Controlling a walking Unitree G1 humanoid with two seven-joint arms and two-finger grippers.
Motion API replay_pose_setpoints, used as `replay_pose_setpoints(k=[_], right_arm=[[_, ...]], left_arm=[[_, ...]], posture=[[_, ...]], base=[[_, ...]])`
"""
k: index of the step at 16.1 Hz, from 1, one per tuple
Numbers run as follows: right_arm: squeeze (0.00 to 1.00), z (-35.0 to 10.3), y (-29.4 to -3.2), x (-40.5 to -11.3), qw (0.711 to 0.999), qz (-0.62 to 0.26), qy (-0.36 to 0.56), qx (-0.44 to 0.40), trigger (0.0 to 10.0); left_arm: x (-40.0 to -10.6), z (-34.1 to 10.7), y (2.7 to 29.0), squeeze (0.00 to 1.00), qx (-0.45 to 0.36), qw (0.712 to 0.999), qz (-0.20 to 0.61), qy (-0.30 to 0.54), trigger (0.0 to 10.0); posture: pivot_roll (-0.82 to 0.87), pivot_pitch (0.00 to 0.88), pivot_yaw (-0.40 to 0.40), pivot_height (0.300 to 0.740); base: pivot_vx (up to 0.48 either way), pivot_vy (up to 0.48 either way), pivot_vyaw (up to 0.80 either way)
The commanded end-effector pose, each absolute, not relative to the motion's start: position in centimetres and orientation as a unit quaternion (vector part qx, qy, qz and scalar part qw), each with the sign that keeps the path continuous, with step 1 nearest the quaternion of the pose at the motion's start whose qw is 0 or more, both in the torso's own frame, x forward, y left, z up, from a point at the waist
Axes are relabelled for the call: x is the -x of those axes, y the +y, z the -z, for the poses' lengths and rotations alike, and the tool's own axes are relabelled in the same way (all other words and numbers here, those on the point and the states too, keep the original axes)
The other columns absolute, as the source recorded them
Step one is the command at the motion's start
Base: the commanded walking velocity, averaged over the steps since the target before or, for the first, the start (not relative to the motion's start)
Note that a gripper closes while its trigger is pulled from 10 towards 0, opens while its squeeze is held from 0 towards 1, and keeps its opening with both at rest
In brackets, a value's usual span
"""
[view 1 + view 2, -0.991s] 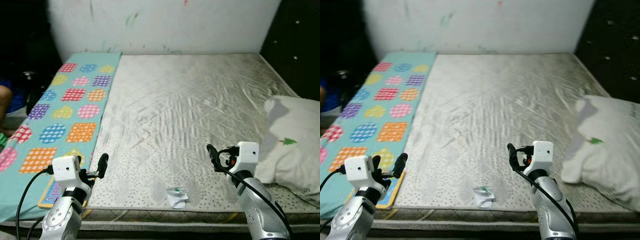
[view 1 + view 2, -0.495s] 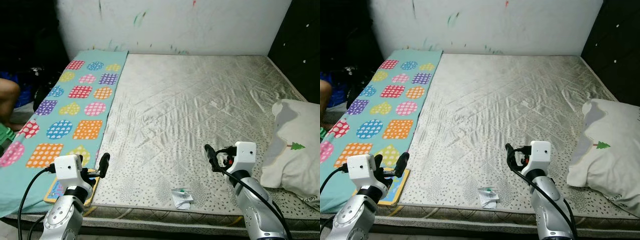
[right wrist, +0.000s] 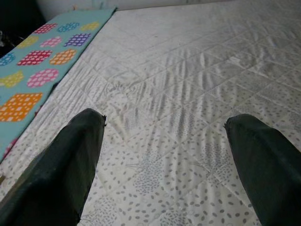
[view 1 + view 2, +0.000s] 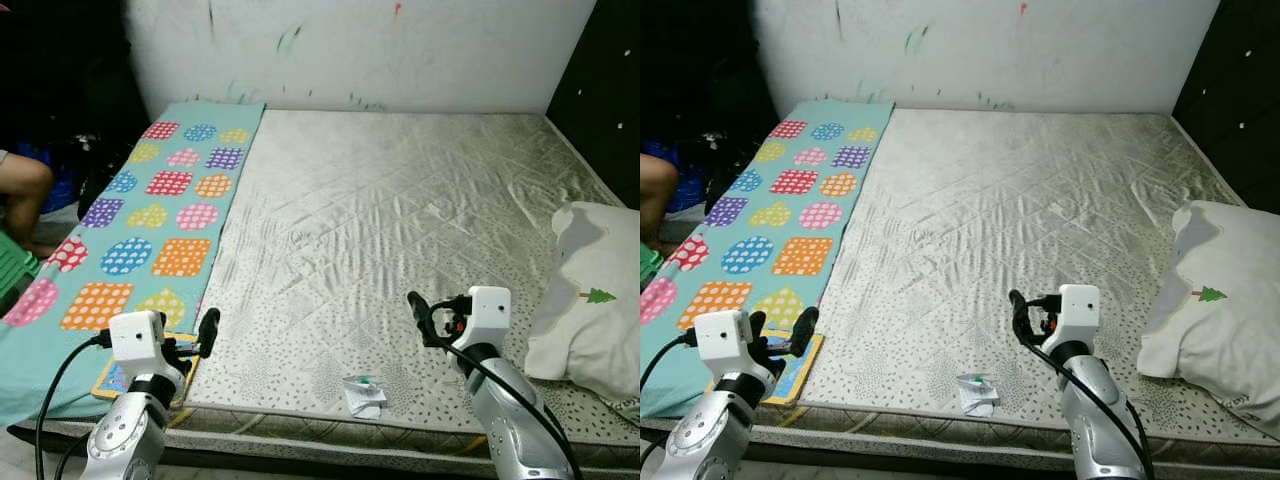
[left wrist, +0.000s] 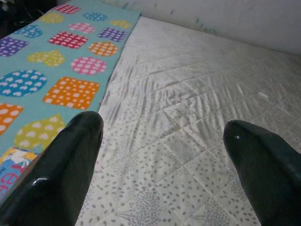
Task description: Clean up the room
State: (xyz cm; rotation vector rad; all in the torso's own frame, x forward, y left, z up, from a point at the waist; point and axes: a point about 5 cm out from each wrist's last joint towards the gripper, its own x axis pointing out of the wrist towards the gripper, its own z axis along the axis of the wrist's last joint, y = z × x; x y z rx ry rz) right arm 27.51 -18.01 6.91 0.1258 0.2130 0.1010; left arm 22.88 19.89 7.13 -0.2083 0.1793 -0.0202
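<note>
mattress (image 4: 400,220): bare quilted silvery-grey one, taking up most of the scene and running back to a white wall (image 4: 400,50) that's got some paint scribbles on it

blanket (image 4: 150,210): teal, covered in dotted hearts, squares and circles, lying along the robot's left side of the mattress and hanging off the edge a bit

crumpled wrapper (image 4: 362,394): small white scrap with a bit of green on it, sitting on the mattress right by the front edge, between the two arms and closer to the right one. Nothing's touching it

booklet (image 4: 798,362): a colourful flat book-ish thing peeking out at the near end of the blanket, just beside the left gripper. Can't read what it is

pillow (image 4: 590,300): white with a little green tree print, lying at the robot's right edge of the mattress

left gripper (image 4: 203,335): hovering over the near left corner by the blanket's edge, fingers (image 5: 61,174) spread wide apart, not holding anything

right gripper (image 4: 424,318): hanging above the front part of the mattress, a little behind the wrapper, fingers (image 3: 263,169) also spread wide, nothing between them

person: a bent knee (image 4: 25,185) showing at the far left, beside the bed
</note>
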Motion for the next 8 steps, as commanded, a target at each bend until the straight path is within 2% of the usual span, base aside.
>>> replay_pose_setpoints(k=[1, 6, 8], right_arm=[[0.00, -7.08, -17.86, -27.41, 0.991, -0.056, 0.107, -0.061, 10.0], [0.00, -7.14, -17.78, -27.49, 0.991, -0.061, 0.105, -0.058, 10.0], [0.00, -7.34, -17.58, -27.53, 0.991, -0.071, 0.099, -0.058, 10.0]], left_arm=[[-22.55, -7.18, 20.17, 0.00, 0.104, 0.990, 0.005, 0.093, 10.0], [-22.44, -7.20, 20.10, 0.00, 0.105, 0.990, 0.003, 0.095, 10.0], [-22.45, -7.23, 20.09, 0.00, 0.106, 0.990, 0.002, 0.095, 10.0]], posture=[[-0.06, 0.004, 0.032, 0.666], [-0.06, 0.009, 0.030, 0.611], [-0.06, 0.010, 0.027, 0.611]], base=[[0.000, 0.000, 0.00], [0.000, 0.000, 0.00], [0.000, 0.000, 0.00]])
